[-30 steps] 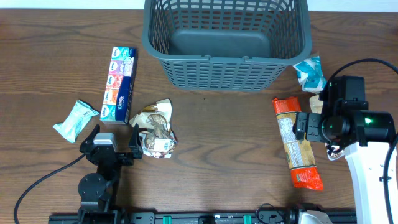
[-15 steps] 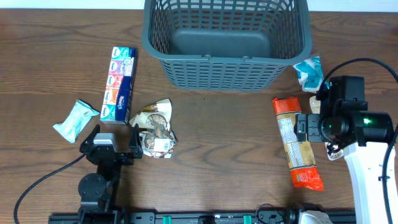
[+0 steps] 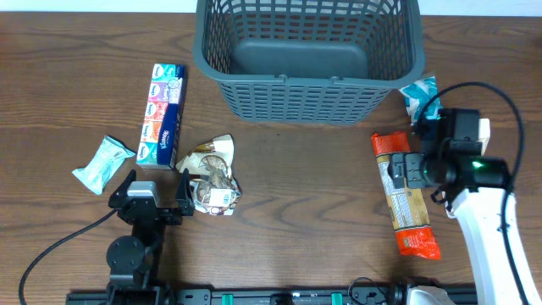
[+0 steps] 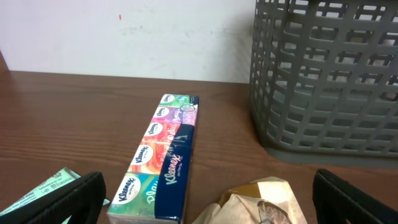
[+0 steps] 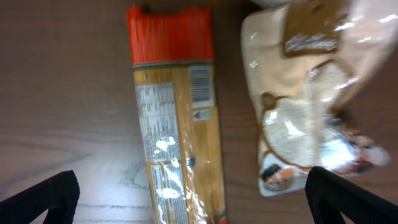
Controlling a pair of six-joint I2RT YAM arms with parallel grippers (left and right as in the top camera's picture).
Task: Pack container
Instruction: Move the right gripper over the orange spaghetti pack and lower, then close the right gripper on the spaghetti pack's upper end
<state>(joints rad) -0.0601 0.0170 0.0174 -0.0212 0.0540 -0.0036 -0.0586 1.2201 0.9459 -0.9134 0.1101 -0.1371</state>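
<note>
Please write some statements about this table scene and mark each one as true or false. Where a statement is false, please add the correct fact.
1. The basket is empty. True.
2. The Kleenex pack lies in the basket. False: it lies on the table, left of the basket.
3. The right gripper grips the orange packet. False: it is open above the packet and grips nothing.
4. The left gripper is open. True.
5. A crumpled brown bag lies beside the left gripper. True.

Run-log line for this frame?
container empty | left hand open, holding nothing | right hand open over orange packet | nothing packed
</note>
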